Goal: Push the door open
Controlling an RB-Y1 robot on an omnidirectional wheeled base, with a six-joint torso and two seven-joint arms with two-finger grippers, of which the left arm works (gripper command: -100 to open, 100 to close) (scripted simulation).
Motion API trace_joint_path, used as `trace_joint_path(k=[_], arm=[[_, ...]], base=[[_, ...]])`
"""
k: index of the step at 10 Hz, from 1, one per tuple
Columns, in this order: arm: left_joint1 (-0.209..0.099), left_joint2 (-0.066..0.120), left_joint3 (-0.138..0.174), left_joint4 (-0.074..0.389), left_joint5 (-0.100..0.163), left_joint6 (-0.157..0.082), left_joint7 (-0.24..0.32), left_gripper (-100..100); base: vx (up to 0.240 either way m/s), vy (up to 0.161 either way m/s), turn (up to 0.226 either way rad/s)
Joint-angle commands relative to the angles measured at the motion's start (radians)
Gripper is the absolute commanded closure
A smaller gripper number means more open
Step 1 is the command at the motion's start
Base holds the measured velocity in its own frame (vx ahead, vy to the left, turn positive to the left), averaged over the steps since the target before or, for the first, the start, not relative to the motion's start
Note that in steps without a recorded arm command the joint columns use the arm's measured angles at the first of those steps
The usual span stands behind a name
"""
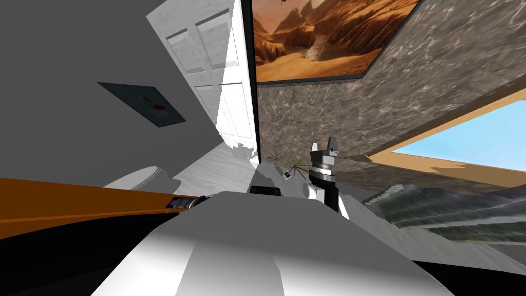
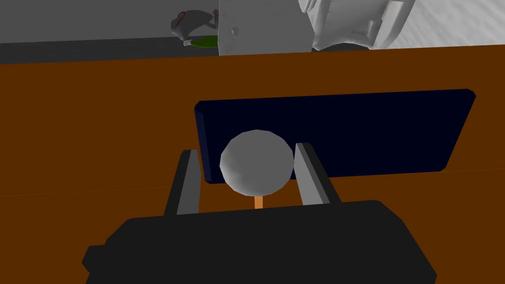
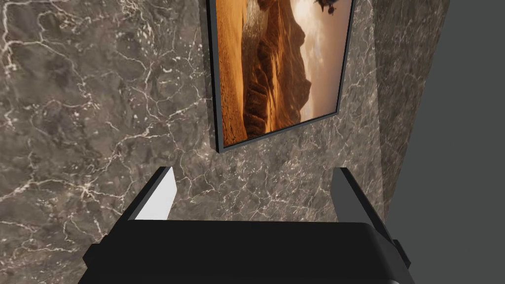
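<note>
The door [image 1: 77, 201] is a brown-orange slab seen nearly edge-on, running from the left edge toward my chest. In the left wrist view its brown face [image 2: 98, 123] carries a dark navy plate [image 2: 370, 133] with a round grey knob [image 2: 256, 162] on a thin orange stem. My left gripper [image 2: 246, 149] is narrowed around the knob: one finger [image 2: 308, 170] touches its side, and the other finger [image 2: 190, 180] stands a small gap off. In the head view the left gripper [image 1: 189, 202] sits at the door's near end. My right gripper [image 1: 324, 146] is raised and open, with nothing between its fingers [image 3: 252, 170].
A white panelled door [image 1: 221, 77] stands at the back, beside a framed desert painting [image 1: 318, 36] on a dark marble wall. A white toilet [image 1: 136, 177] sits beyond the brown door. A small plant [image 1: 290, 165] stands near the right arm. A window [image 1: 462, 144] is at right.
</note>
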Motion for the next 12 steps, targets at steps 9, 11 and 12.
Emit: trace_joint_path(k=[9,11,12], arm=[[-0.014,-0.023,0.143,-0.082,0.011,0.025,-0.007,100],[-0.018,-0.035,0.178,-0.088,0.014,0.028,-0.010,100],[-0.020,-0.044,0.200,-0.092,0.015,0.031,-0.011,100]], base=[[0.074,0.141,0.027],[0.094,0.184,0.035],[0.087,0.163,0.023]])
